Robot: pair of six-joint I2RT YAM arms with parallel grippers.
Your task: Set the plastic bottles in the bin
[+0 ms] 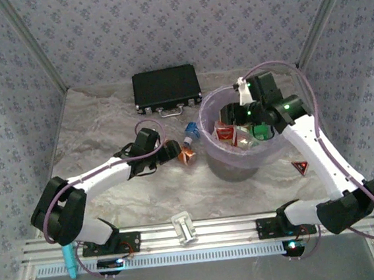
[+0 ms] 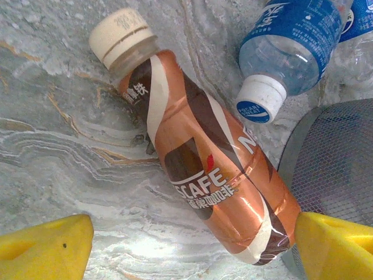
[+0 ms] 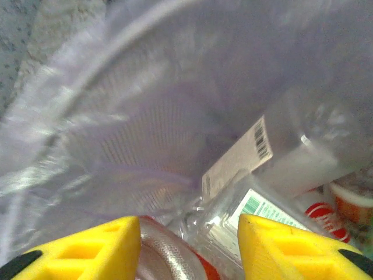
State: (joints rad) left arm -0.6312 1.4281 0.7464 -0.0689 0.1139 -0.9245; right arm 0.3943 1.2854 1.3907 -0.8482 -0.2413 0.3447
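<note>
Most plastic bottles (image 1: pixel 228 133) lie in the bin (image 1: pixel 237 169). Three wait on the counter (image 1: pixel 106 128) beside it (one brown bottle (image 2: pixel 210 175), two blue bottles (image 2: pixel 289 44)). The left end effector (image 2: pixel 189 245) is wide open above the brown bottle. The right end effector (image 3: pixel 189 248) hangs open, empty, over the bin.

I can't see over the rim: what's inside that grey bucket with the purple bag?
The bin holds a pile of plastic bottles, red-labelled and clear ones. The top ones cover whatever lies beneath, so the full count and the bin's bottom are hidden.
</note>
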